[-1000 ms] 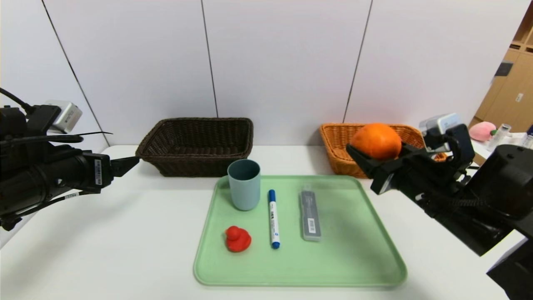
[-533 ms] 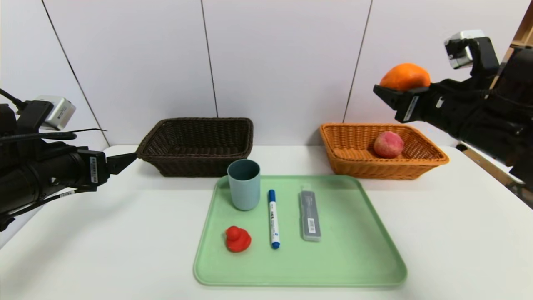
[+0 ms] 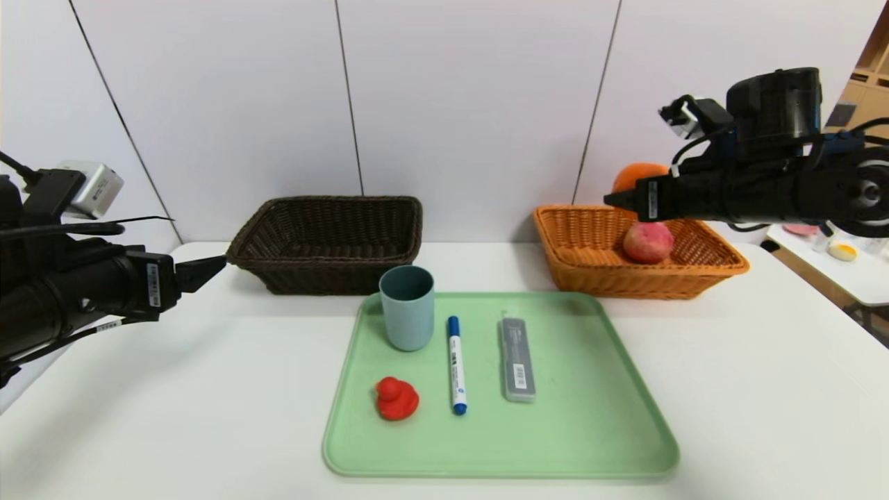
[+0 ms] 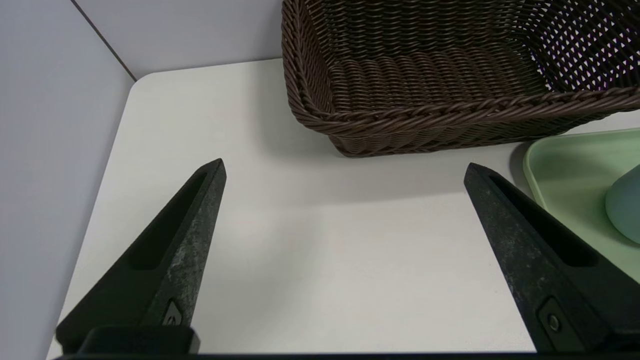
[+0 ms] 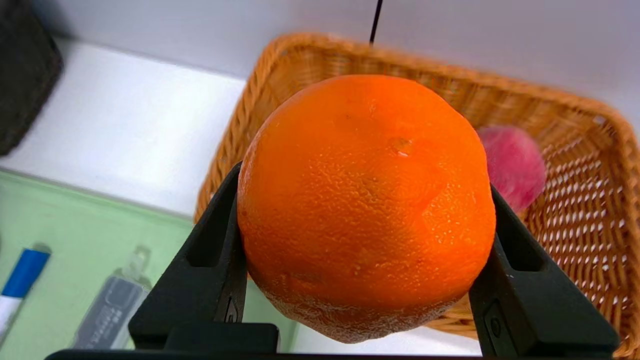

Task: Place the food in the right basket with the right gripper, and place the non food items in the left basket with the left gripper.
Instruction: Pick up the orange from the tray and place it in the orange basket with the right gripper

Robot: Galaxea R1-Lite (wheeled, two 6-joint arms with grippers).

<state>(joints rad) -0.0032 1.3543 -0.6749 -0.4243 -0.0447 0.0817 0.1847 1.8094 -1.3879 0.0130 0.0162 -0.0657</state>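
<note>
Right gripper [image 3: 623, 199] lowered, level, fingers [image 5: 210, 250] clamping orange [image 5: 367, 205] above orange basket [image 3: 722, 264].

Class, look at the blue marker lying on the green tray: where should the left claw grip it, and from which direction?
Grip the blue marker across its white mid-barrel, coming straight down from above. It lies flat on the green tray, with bare tray on both long sides. The left claw is open, so only turning is needed, judging by eye.
</note>
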